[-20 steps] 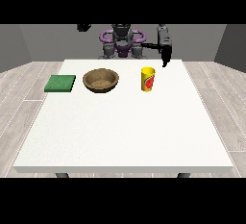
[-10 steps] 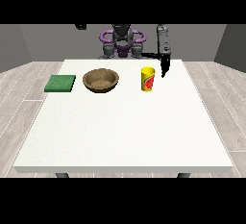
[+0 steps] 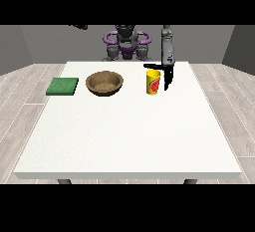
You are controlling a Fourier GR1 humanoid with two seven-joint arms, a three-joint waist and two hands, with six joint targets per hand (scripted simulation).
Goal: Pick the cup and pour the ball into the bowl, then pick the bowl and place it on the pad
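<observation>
Cup [image 3: 153, 82] standing upright on table [image 3: 124, 136]; hand at view's right [image 3: 168, 76] hanging just beside it, fingers straight, thumb spread over cup, holding nothing.

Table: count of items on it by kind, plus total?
Cup (yellow): 1
Bowl (brown): 1
Pad (green): 1
Total: 3
</observation>
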